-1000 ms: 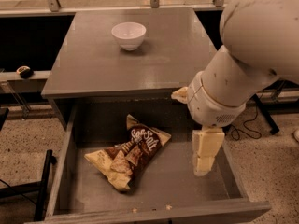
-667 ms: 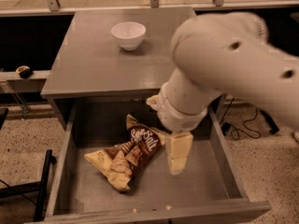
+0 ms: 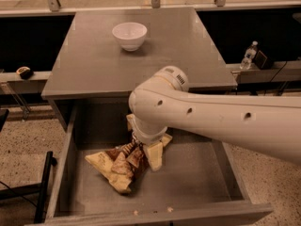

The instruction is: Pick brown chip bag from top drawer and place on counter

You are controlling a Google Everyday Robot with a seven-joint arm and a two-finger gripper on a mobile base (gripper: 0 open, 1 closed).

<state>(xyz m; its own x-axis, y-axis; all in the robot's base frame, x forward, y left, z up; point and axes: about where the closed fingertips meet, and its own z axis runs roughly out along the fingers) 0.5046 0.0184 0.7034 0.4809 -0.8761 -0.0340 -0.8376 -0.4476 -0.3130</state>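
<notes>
The brown chip bag [image 3: 117, 165] lies crinkled on the bottom of the open top drawer [image 3: 193, 180], left of its middle. My white arm reaches in from the right, across the drawer. My gripper [image 3: 146, 150] is down at the bag's upper right end, touching or just over it, and hides that end. The grey counter [image 3: 94, 65] lies above and behind the drawer.
A white bowl [image 3: 129, 34] stands on the counter near its far edge. A water bottle [image 3: 248, 55] stands on a ledge at the right, and a small dark object [image 3: 23, 72] on a ledge at the left. A black frame [image 3: 44, 182] stands left of the drawer.
My arm has swung left across the drawer. The gripper went from the drawer's right side to the bag's upper right end. The bag lies about where it was.
</notes>
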